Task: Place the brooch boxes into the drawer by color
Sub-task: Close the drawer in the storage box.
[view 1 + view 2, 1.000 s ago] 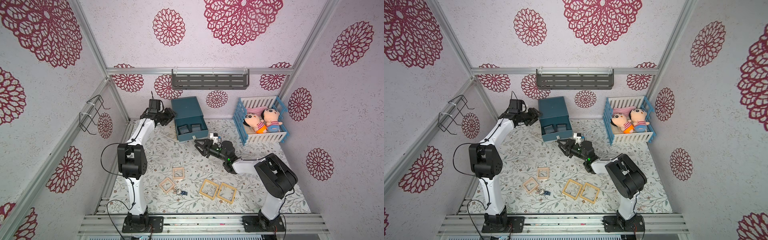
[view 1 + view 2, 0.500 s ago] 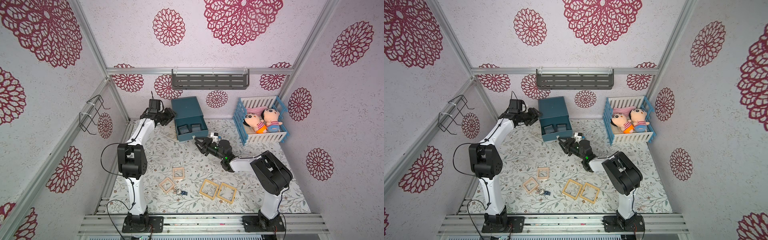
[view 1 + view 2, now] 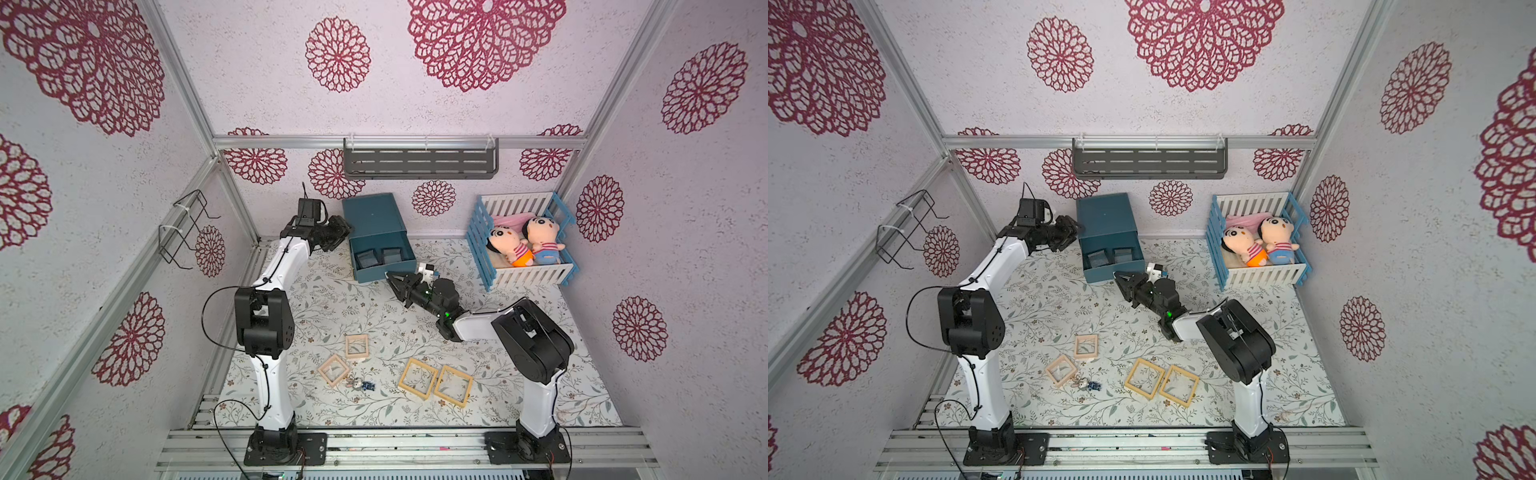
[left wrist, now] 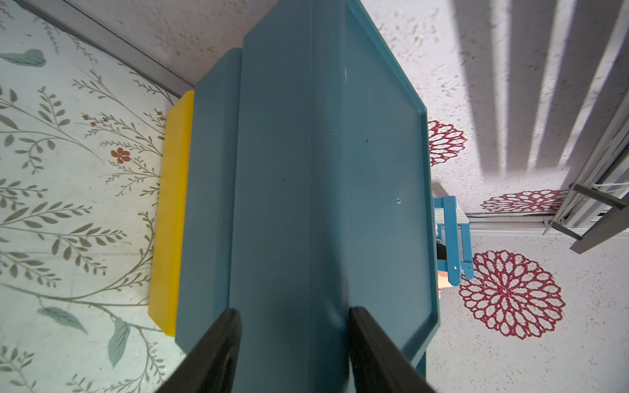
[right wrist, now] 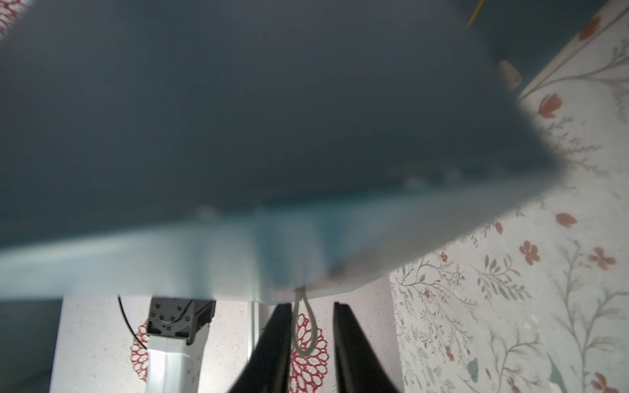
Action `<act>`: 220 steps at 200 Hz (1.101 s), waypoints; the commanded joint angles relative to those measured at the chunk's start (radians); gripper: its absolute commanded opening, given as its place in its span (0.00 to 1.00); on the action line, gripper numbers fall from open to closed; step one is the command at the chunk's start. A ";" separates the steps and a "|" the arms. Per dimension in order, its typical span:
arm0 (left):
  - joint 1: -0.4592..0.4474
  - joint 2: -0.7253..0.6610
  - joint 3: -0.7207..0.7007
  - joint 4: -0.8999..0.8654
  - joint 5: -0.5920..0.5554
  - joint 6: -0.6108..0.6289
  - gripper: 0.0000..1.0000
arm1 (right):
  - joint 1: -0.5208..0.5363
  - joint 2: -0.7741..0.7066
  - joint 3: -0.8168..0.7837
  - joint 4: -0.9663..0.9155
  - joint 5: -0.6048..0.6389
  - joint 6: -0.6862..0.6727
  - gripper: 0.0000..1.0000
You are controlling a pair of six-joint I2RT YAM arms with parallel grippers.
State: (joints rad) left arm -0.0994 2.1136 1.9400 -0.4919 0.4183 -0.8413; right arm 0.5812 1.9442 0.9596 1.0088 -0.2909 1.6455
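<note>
The teal drawer chest [image 3: 372, 216] stands at the back, its top drawer [image 3: 382, 272] pulled out. Two black brooch boxes [image 3: 365, 258] [image 3: 390, 254] lie in it. Two pale pink boxes [image 3: 356, 347] [image 3: 333, 370] and two yellow-tan ones [image 3: 418, 379] [image 3: 454, 385] lie on the mat near the front. My left gripper [image 3: 343, 232] [image 4: 294, 314] is shut on the chest's [image 4: 289, 170] side edge. At the open drawer's front, my right gripper [image 3: 390, 277] [image 5: 312, 306] is open by a narrow gap. The pale pull loop [image 5: 304, 353] hangs between its fingers, not pinched.
A grey-and-blue trinket [image 3: 361, 384] lies beside the pink boxes. A blue-and-white crib [image 3: 523, 276] with two dolls stands at the back right. A yellow slab [image 4: 172, 211] shows under the chest. A grey shelf [image 3: 419, 162] and a wire rack [image 3: 183, 228] hang on the walls.
My right gripper has edged up to the open drawer's front and its jaws have narrowed around the pull loop. The left arm, the chest and the boxes have not moved.
</note>
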 commanded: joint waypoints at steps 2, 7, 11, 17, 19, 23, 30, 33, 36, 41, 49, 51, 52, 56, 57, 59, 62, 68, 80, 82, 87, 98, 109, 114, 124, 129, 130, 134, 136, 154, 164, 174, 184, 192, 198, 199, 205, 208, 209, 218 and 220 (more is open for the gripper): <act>0.006 -0.011 -0.015 -0.013 -0.003 0.004 0.56 | 0.006 -0.006 0.027 0.039 0.040 0.008 0.09; 0.006 -0.010 -0.014 -0.013 -0.002 0.004 0.56 | 0.006 -0.007 0.026 0.039 0.044 0.009 0.04; 0.006 -0.011 -0.015 -0.012 -0.003 0.003 0.56 | 0.006 -0.008 0.025 0.038 0.047 0.009 0.00; 0.006 -0.010 -0.015 -0.012 -0.001 0.002 0.56 | 0.008 -0.010 0.025 0.036 0.053 0.011 0.00; 0.006 -0.010 -0.014 -0.011 -0.001 0.003 0.56 | 0.008 -0.011 0.025 0.035 0.053 0.012 0.00; 0.007 -0.011 -0.015 -0.011 0.001 0.001 0.56 | 0.008 -0.012 0.024 0.037 0.057 0.011 0.00; 0.006 -0.011 -0.016 -0.009 0.001 0.001 0.56 | 0.009 -0.014 0.025 0.035 0.062 0.012 0.00; 0.006 -0.011 -0.016 -0.007 0.002 0.000 0.56 | 0.009 -0.015 0.025 0.031 0.062 0.011 0.00; 0.006 -0.012 -0.018 -0.006 0.002 -0.001 0.56 | 0.009 -0.017 0.026 0.031 0.064 0.010 0.00; 0.006 -0.012 -0.018 -0.004 0.002 -0.002 0.56 | 0.011 -0.018 0.025 0.029 0.066 0.011 0.00; 0.006 -0.012 -0.021 -0.002 0.002 -0.004 0.56 | 0.011 -0.020 0.027 0.026 0.067 0.010 0.00; 0.006 -0.013 -0.022 -0.002 0.002 -0.004 0.56 | 0.011 -0.021 0.027 0.025 0.068 0.010 0.00; 0.006 -0.013 -0.022 -0.001 0.003 -0.004 0.56 | 0.011 -0.021 0.027 0.024 0.068 0.010 0.00; 0.005 -0.014 -0.023 -0.001 0.004 -0.004 0.56 | 0.011 -0.022 0.028 0.022 0.070 0.009 0.00; 0.006 -0.014 -0.023 -0.001 0.003 -0.004 0.56 | 0.011 -0.023 0.027 0.022 0.071 0.009 0.00; 0.005 -0.014 -0.023 -0.001 0.002 -0.004 0.56 | 0.011 -0.023 0.027 0.021 0.071 0.010 0.00; 0.006 -0.014 -0.022 -0.001 0.002 -0.004 0.56 | 0.011 -0.025 0.028 0.020 0.071 0.009 0.00; 0.006 -0.013 -0.022 -0.001 0.002 -0.005 0.56 | 0.011 -0.026 0.028 0.017 0.072 0.008 0.00; 0.006 -0.014 -0.024 0.001 0.002 -0.005 0.56 | 0.011 -0.027 0.030 0.010 0.074 0.006 0.00; 0.007 -0.015 -0.024 0.002 0.003 -0.006 0.56 | 0.011 -0.029 0.031 0.009 0.075 0.006 0.00; 0.005 -0.014 -0.024 0.002 0.003 -0.008 0.56 | 0.011 -0.030 0.032 0.006 0.076 0.005 0.00; 0.005 -0.014 -0.024 0.003 0.003 -0.008 0.56 | 0.010 -0.031 0.038 -0.002 0.079 0.005 0.00; 0.004 -0.017 -0.024 0.002 0.002 -0.008 0.55 | 0.009 -0.027 0.047 -0.008 0.084 0.003 0.00; 0.004 -0.016 -0.024 0.003 0.002 -0.008 0.55 | 0.008 -0.026 0.054 -0.013 0.085 0.004 0.00; 0.004 -0.017 -0.027 0.003 0.003 -0.008 0.55 | 0.007 -0.017 0.068 -0.021 0.086 0.002 0.00; 0.005 -0.018 -0.029 0.003 0.002 -0.008 0.55 | 0.006 -0.012 0.076 -0.027 0.087 0.002 0.00; 0.004 -0.018 -0.030 0.003 0.002 -0.008 0.55 | 0.006 -0.011 0.078 -0.028 0.087 0.002 0.00; 0.004 -0.018 -0.030 0.003 0.002 -0.008 0.55 | 0.005 -0.008 0.085 -0.031 0.086 0.001 0.00; 0.005 -0.018 -0.031 0.003 0.002 -0.008 0.55 | 0.005 -0.005 0.088 -0.032 0.088 0.000 0.00; 0.004 -0.022 -0.038 0.003 0.001 -0.007 0.55 | 0.000 0.014 0.117 -0.045 0.093 -0.002 0.00; 0.004 -0.024 -0.045 0.004 0.000 -0.008 0.55 | -0.003 0.027 0.139 -0.059 0.096 -0.008 0.00; 0.004 -0.026 -0.051 0.009 0.000 -0.008 0.55 | -0.007 0.042 0.161 -0.068 0.100 -0.011 0.00; 0.005 -0.029 -0.059 0.010 -0.001 -0.010 0.55 | -0.010 0.061 0.183 -0.076 0.105 -0.010 0.00; 0.003 -0.031 -0.061 0.010 -0.001 -0.009 0.55 | -0.013 0.075 0.209 -0.088 0.104 -0.012 0.00; 0.003 -0.031 -0.061 0.012 -0.001 -0.009 0.55 | -0.015 0.089 0.229 -0.096 0.107 -0.012 0.00; 0.003 -0.031 -0.061 0.012 0.000 -0.009 0.55 | -0.015 0.092 0.232 -0.098 0.107 -0.013 0.00; 0.003 -0.031 -0.062 0.011 -0.002 -0.010 0.55 | -0.017 0.107 0.254 -0.106 0.108 -0.013 0.00; 0.003 -0.031 -0.061 0.013 -0.001 -0.010 0.55 | -0.018 0.115 0.264 -0.109 0.108 -0.013 0.00; 0.003 -0.030 -0.062 0.013 -0.001 -0.010 0.55 | -0.018 0.118 0.269 -0.110 0.108 -0.013 0.00; 0.003 -0.030 -0.061 0.014 -0.001 -0.010 0.55 | -0.020 0.140 0.300 -0.119 0.110 -0.015 0.00; 0.003 -0.030 -0.062 0.015 0.000 -0.010 0.55 | -0.020 0.145 0.306 -0.123 0.111 -0.015 0.00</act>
State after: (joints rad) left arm -0.0990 2.1021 1.9022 -0.4477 0.4297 -0.8589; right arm 0.5770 2.0518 1.1790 0.9009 -0.2153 1.6569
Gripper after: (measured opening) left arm 0.551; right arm 0.053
